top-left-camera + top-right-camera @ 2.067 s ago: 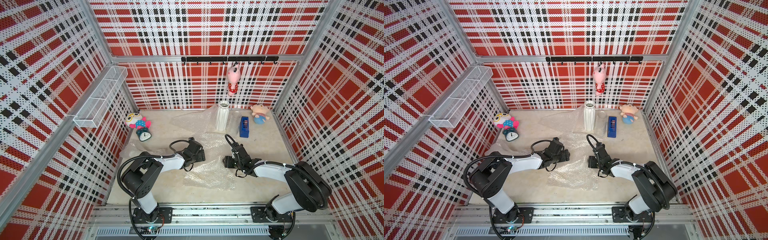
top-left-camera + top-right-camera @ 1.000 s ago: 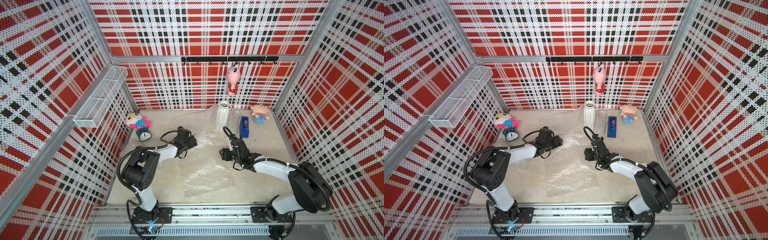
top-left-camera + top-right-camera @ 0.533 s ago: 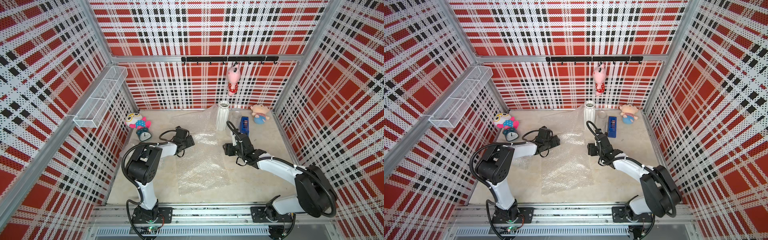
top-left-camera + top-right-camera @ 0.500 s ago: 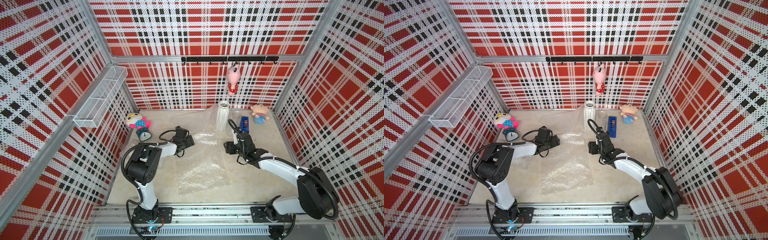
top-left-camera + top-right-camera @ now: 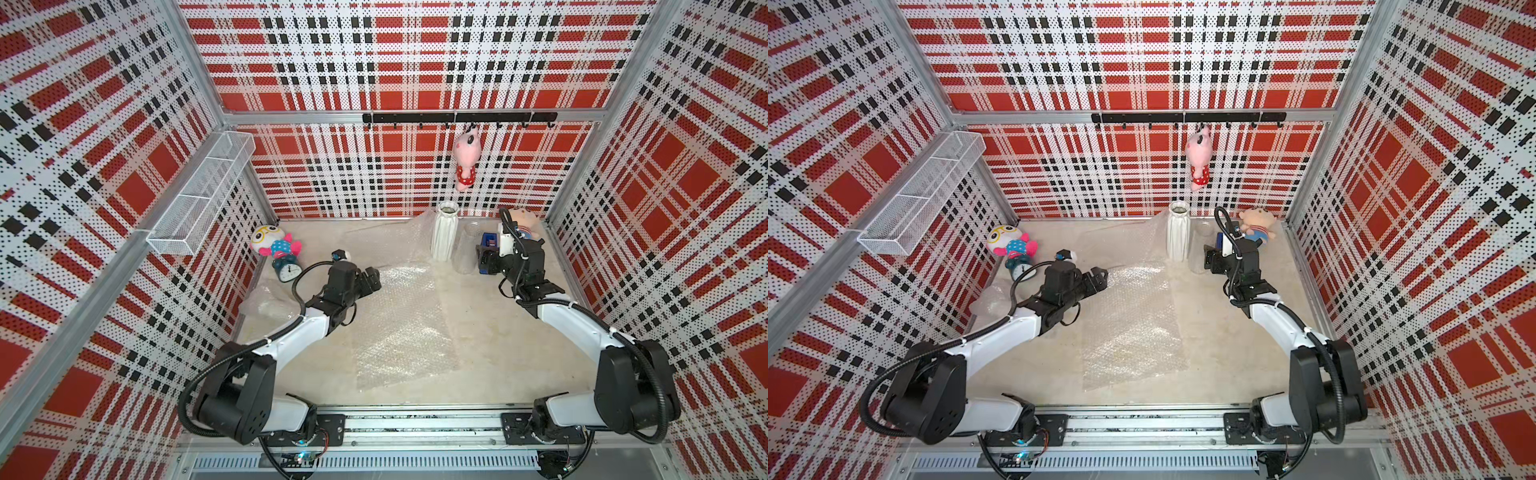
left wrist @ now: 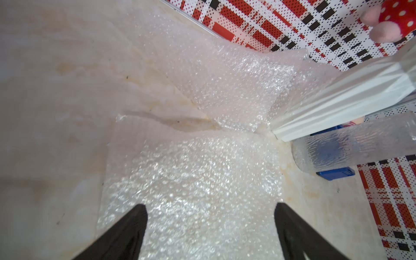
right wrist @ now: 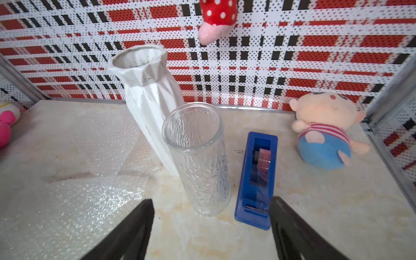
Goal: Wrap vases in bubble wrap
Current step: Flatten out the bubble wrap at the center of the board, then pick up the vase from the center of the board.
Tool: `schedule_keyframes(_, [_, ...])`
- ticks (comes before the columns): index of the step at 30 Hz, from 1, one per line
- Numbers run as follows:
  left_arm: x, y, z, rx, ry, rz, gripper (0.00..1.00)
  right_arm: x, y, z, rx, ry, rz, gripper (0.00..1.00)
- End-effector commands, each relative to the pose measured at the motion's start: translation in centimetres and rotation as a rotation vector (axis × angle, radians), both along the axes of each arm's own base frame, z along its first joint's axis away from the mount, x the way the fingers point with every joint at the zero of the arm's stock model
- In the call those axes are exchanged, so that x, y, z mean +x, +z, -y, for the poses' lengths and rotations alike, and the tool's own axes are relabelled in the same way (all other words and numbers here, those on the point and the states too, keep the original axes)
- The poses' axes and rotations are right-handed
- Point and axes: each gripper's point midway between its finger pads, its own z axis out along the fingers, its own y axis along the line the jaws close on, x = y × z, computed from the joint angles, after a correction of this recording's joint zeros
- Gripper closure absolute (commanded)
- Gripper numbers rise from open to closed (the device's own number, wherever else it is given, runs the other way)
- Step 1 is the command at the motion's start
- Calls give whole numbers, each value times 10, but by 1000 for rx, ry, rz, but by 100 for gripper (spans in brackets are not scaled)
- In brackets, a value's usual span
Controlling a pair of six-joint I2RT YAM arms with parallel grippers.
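- My right hand [image 7: 210, 203] is hovering wide open and empty; the clear textured glass cylinder vase [image 7: 198, 157] is standing upright dead ahead, close in front, axis vertical.
- The tall white ribbed ceramic vase [image 7: 148, 101] is standing just beside it, at the far side of the bench [image 5: 498, 353].
- My left hand [image 6: 209, 207], also wide and empty, is hanging over the flat clear bubble wrap sheet [image 5: 399, 324], farther off; the right is nearer.

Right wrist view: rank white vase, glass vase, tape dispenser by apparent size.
1-2. white vase and glass vase: they look alike, and the glass one stands nearer, so unranked.
3. blue tape dispenser.
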Motion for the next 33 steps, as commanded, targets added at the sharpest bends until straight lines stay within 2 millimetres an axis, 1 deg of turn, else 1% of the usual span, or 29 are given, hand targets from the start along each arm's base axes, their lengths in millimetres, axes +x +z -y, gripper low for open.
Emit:
schedule_keyframes(1, [-8, 9, -7, -32, 10, 66, 5, 4, 21, -22, -50, 137, 191, 9])
schedule_keyframes(3, [-14, 5, -11, -47, 11, 74, 4, 2, 22, -24, -54, 150, 267, 0])
schedule_keyframes(5, [-19, 1, -13, -52, 10, 70, 4, 7, 17, -21, -62, 133, 280, 0])
schedule_keyframes(8, [-22, -2, -16, -55, 13, 68, 4, 20, 5, -20, -75, 119, 258, 0])
schedule_keyframes(14, [-25, -1, -17, -56, 12, 71, 3, 45, -14, -24, -73, 115, 232, 0])
schedule_keyframes(17, [-25, 0, -17, -57, 11, 76, 3, 52, -15, -27, -57, 119, 250, 2])
schedule_keyframes(20, [-26, -3, -18, -50, 13, 71, 3, 60, -17, -29, -30, 120, 266, 4])
schedule_keyframes(24, [-26, -5, -18, -52, 16, 66, 3, 66, -18, -25, -7, 90, 299, 5])
schedule_keyframes(27, [-26, -7, -18, -52, 17, 62, 3, 69, -20, -28, 12, 106, 314, 9])
schedule_keyframes(33, [-25, -10, -18, -49, 17, 52, 3, 71, -24, -34, 12, 138, 341, 18])
